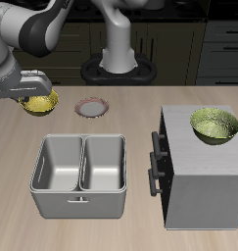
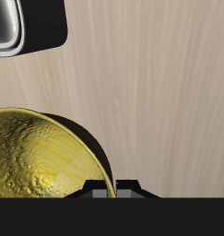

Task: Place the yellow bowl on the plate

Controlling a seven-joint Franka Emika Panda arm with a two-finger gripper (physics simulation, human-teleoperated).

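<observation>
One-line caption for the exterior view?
Claw at the yellow bowl, beside the plate on the table.

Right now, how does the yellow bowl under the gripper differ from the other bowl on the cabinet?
The yellow bowl is smaller and golden; the yellow-green bowl is larger and greener. The yellow bowl sits on the table at the gripper; the yellow-green bowl rests on the grey cabinet. Both stand upright and look glossy.

No readable text, labels, brands or numbers anywhere. Yellow bowl [image 1: 39,103], plate [image 1: 90,108], grey tray [image 1: 79,165] and cabinet [image 1: 203,181] all look unmarked, though both views are low-res, so tiny print might be missed.
</observation>
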